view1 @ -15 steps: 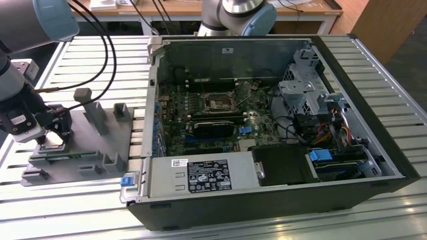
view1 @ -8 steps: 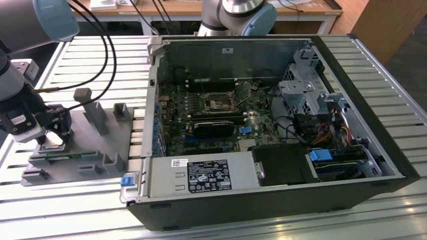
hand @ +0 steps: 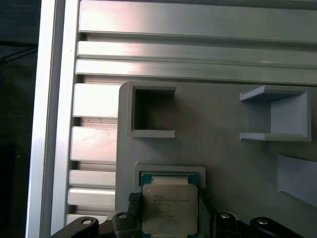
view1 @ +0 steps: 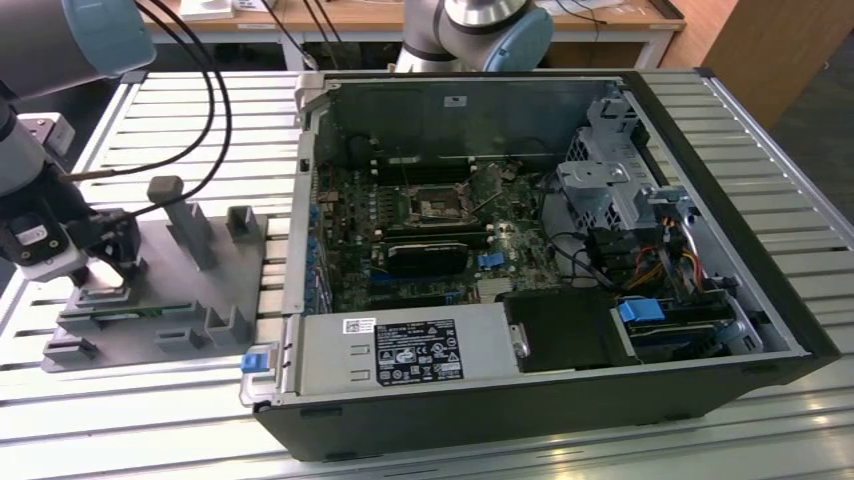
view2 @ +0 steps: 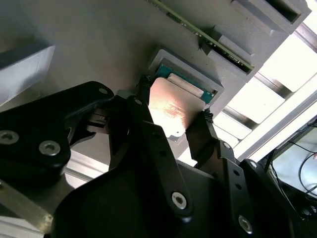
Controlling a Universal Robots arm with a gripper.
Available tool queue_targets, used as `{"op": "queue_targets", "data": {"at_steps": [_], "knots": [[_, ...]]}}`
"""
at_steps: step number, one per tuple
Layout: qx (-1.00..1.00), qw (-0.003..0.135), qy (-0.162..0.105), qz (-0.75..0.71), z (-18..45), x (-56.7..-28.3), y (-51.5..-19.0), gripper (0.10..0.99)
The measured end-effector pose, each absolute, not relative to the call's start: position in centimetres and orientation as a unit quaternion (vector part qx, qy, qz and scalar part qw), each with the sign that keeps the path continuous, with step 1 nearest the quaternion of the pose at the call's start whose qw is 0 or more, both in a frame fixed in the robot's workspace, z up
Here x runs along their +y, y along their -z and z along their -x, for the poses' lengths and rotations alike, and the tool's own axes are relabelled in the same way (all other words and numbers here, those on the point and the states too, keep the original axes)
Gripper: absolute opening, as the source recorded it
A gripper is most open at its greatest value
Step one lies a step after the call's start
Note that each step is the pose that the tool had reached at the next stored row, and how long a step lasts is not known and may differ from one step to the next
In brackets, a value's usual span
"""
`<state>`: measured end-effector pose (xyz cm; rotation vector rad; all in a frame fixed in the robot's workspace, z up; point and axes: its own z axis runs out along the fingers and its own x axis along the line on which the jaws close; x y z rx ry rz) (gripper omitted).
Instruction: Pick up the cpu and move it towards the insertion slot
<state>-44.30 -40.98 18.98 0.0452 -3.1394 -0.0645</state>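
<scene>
Gripper (view1: 100, 282), black, two-fingered, on the arm at nine o'clock in the exterior view, at the exterior view's left: jaws pressed in on the cpu (hand: 170, 208), one finger (view2: 205, 134) against each of two opposite edges, as both wrist views show (gripper (view2: 174, 105), (hand: 168, 198)). Cpu (view2: 171, 111): flat square chip, shiny metal top, green rim, held over a shallow framed pocket (hand: 168, 169) of the grey fixture (view1: 167, 300); whether it sits in the pocket or is raised off it cannot be told. Fixture, further items: one empty square pocket (hand: 125, 109), one open-sided bracket (hand: 282, 115), a thin green-edged board (view2: 198, 30) standing in a groove, and several uprights (view1: 200, 235). Support: table of aluminium slats (view1: 160, 130). Insertion slot (view1: 437, 205): square black socket with thin metal frame, on the board inside the open computer case (view1: 747, 330), well apart from the gripper and at about three o'clock from it in the exterior view. Between the two: the fixture uprights and the case's near side wall (view1: 307, 190). Around the slot: long black card (view1: 427, 255) just beside it at six o'clock, small blue connector (view1: 490, 260) at five o'clock, metal drive cage (view1: 601, 185) at three o'clock. Power supply box (view1: 400, 352) at eight o'clock of the case. Black cables (view1: 200, 110) hang at eleven o'clock above the fixture. Second arm base (view1: 481, 25) at twelve o'clock behind the case.
</scene>
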Motion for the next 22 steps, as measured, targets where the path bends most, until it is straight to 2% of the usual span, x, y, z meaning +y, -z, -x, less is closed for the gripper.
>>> {"op": "queue_targets", "data": {"at_steps": [22], "knots": [[-1.000,0.001,0.021,-0.014,44.3,-41.0,-21.0,0.541]]}}
